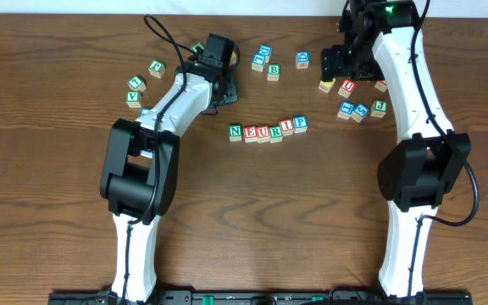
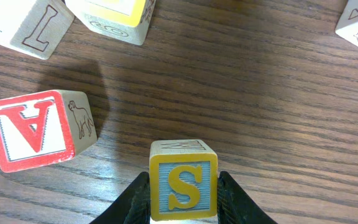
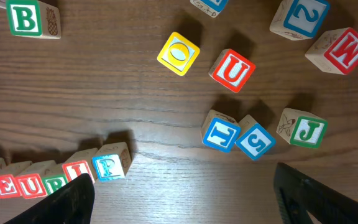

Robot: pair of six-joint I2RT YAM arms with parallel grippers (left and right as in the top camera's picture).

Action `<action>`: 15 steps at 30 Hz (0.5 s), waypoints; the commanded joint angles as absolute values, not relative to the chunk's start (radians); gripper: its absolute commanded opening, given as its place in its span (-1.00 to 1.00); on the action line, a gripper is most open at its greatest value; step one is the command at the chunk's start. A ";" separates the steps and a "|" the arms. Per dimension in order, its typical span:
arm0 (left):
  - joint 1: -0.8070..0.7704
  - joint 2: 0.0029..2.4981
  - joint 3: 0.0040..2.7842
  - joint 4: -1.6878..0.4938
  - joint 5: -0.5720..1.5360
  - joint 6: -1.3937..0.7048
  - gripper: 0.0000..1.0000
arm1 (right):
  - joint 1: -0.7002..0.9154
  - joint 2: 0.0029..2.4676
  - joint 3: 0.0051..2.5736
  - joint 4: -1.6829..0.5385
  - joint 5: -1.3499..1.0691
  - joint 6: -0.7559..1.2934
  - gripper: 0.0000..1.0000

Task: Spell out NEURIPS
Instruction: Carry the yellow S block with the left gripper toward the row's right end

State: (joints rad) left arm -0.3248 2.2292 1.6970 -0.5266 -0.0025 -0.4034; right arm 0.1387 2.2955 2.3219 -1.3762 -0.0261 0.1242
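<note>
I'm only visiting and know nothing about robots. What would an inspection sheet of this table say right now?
Surface: brown wooden table.
Job's things: row of blocks reads N E U R I P; S block not in it yet.
Clutter: loose letter blocks left, top and right, among them a red A block, spare U block, green J block.
Grippers: left gripper closed on the S block; right gripper open, empty.
Cables: black cable loops by the left arm; second cable beside the right arm.
Surroundings: black rail at the table's front edge; white background beyond the far edge.
</note>
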 commanded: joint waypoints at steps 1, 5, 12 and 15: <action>-0.334 2.165 1.706 -0.530 0.041 -0.398 -0.40 | 0.136 2.294 2.343 -1.380 -0.005 0.114 0.74; -0.364 2.162 1.706 -0.533 0.069 -0.398 -0.40 | 0.136 2.294 2.343 -1.380 0.002 0.114 0.74; -0.442 2.162 1.706 -0.523 0.068 -0.398 -0.40 | 0.133 2.294 2.343 -1.380 0.025 0.114 0.76; -0.476 2.162 1.712 -0.521 0.068 -0.398 -0.41 | 0.119 2.294 2.343 -1.370 0.025 0.115 0.77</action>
